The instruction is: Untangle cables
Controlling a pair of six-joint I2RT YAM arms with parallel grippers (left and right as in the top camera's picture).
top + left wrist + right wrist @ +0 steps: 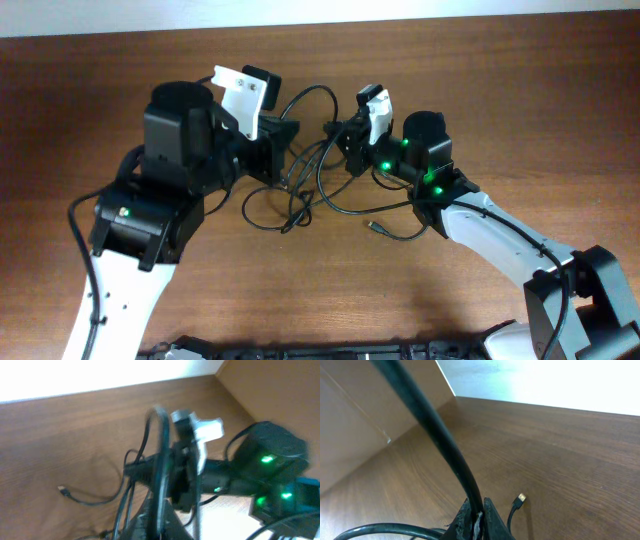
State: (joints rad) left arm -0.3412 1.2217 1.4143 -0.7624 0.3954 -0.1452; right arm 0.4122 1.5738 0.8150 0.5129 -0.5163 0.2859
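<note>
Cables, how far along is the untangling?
Nothing looks separated yet: the cables cross in one tangle. In hand: the right fingers are shut on one cord. Left to do: pulling the loops apart; only one plug end lies clear.

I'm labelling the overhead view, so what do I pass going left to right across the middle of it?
In order: left arm → left gripper → cables → right gripper → right arm.
</note>
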